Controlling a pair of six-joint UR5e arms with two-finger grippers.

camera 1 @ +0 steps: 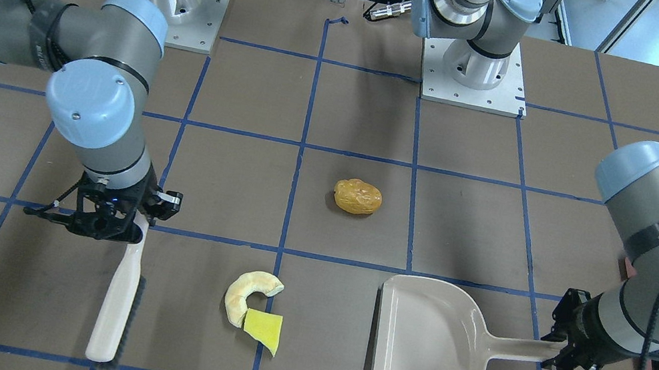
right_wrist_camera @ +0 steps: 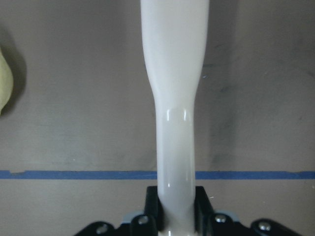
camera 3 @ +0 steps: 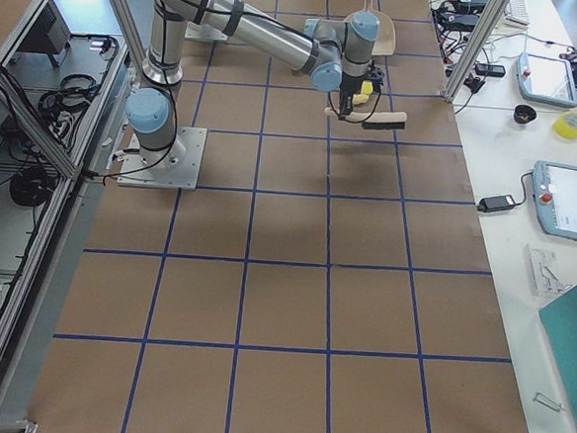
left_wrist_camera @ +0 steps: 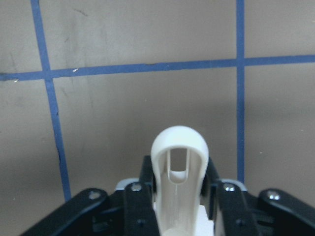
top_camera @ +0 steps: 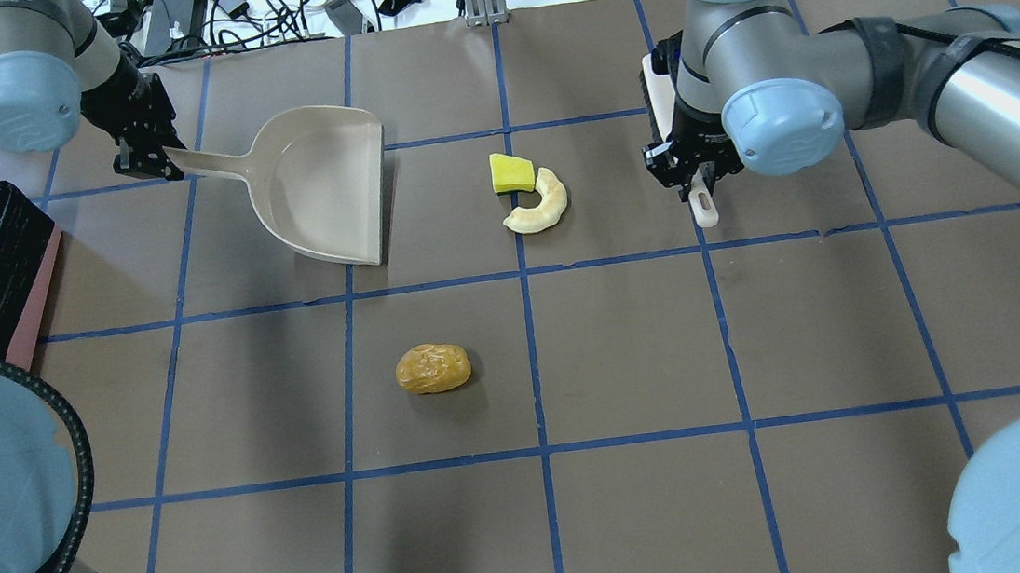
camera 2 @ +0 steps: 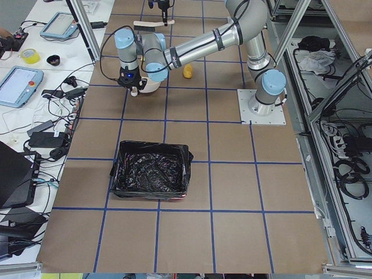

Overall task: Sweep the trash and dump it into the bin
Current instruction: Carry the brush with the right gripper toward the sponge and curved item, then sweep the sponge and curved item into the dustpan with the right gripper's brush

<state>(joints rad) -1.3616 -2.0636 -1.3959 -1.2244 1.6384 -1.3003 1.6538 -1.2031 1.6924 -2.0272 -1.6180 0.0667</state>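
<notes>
Between dustpan point(top_camera: 327, 187) and brush point(camera 1: 118, 297), wedge point(top_camera: 510, 172) touching crescent point(top_camera: 542, 207); lump point(top_camera: 433, 368) well apart

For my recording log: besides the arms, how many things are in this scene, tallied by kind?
trash pieces: 3 (potato-like lump, crescent slice, yellow wedge)
dustpan: 1
brush: 1
bin: 1
total: 6
</notes>
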